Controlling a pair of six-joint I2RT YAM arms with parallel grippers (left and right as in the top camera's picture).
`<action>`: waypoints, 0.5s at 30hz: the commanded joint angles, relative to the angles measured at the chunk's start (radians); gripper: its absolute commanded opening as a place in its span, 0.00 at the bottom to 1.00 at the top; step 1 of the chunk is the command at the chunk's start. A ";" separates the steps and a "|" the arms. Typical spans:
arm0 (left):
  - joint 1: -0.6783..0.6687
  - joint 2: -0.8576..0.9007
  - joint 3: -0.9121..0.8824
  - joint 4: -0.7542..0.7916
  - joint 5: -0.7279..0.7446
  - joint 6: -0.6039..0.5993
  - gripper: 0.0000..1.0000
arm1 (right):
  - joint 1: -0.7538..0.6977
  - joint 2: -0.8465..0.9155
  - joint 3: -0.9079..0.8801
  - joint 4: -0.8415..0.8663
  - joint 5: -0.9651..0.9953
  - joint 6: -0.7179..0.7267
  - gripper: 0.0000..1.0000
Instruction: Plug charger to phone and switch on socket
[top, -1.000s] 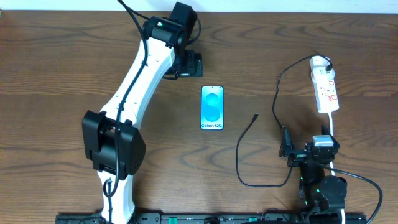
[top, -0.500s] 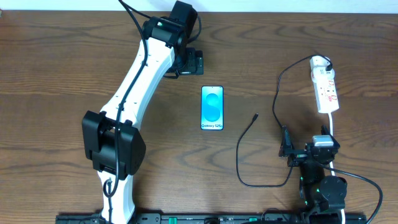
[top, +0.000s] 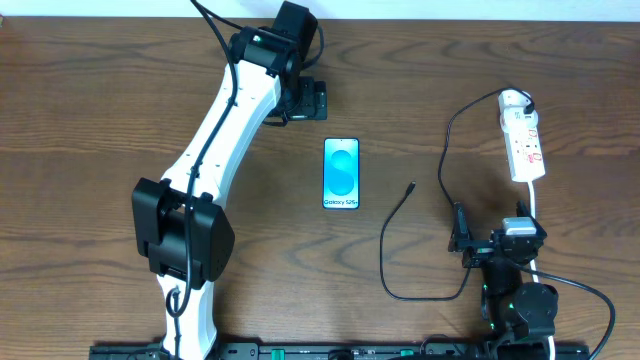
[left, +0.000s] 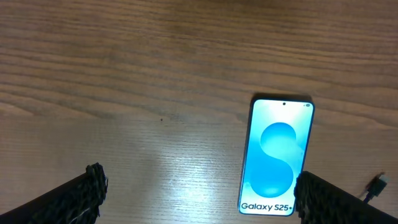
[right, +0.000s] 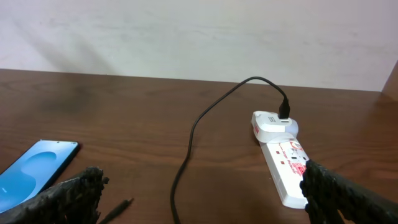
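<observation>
The phone (top: 341, 173) lies face up mid-table, its light-blue screen lit; it also shows in the left wrist view (left: 277, 158) and the right wrist view (right: 34, 171). The charger's thin black cable (top: 390, 235) loops on the wood, and its loose connector tip (top: 413, 186) rests right of the phone, apart from it. Its other end sits in a white adapter (top: 514, 100) plugged into the white socket (top: 526, 148) at the far right. My left gripper (top: 308, 103) hovers open just beyond the phone's top end. My right gripper (top: 497, 240) stands open near the front edge, below the socket.
The socket's white cord (top: 535, 205) runs down past my right gripper. My left arm (top: 215, 150) stretches diagonally across the left half of the wooden table (top: 100, 120). A pale wall (right: 186, 31) stands behind the table's far edge.
</observation>
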 joint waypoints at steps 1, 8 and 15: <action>0.000 -0.009 0.011 0.000 -0.003 0.016 0.98 | 0.005 -0.005 -0.002 -0.004 0.008 -0.008 0.99; 0.001 -0.010 0.019 0.013 -0.003 0.017 0.98 | 0.005 -0.004 -0.002 -0.004 0.007 -0.008 0.99; 0.005 -0.010 0.019 0.021 -0.003 0.016 0.98 | 0.005 -0.004 -0.002 -0.003 0.007 -0.008 0.99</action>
